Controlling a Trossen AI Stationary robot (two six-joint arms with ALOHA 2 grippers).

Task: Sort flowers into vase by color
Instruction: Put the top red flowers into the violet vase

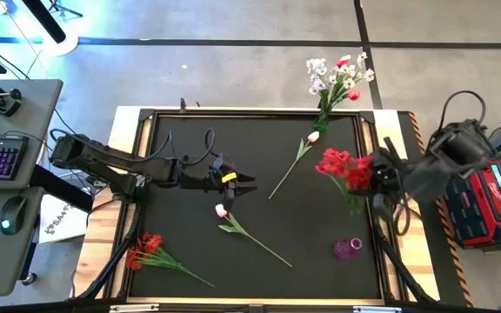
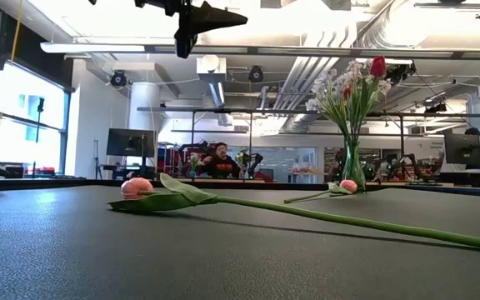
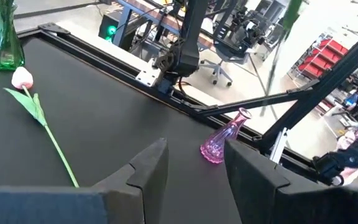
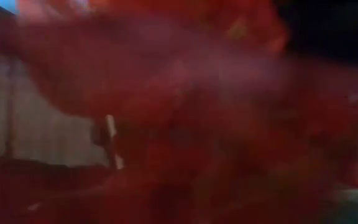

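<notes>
Matte black table mat [image 1: 190,226], pale wooden border. Pink tulip on long green stem [image 1: 223,210] near mat centre; second pink tulip, green-stemmed [image 1: 313,137]. Red blossom bunch on green stems [image 1: 146,248] at left front corner. Green glass vase [image 3: 2,43]; pink-purple glass vase [image 1: 348,249]. Red blossom bunch [image 1: 344,168] at right edge.

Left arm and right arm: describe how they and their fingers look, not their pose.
The left arm is dark, jointed, with black cables looping alongside and a yellow mark near the left gripper. Its fingers are dark, flat, angular plates. The right arm is dark and bulky; its fingers are hidden.
</notes>
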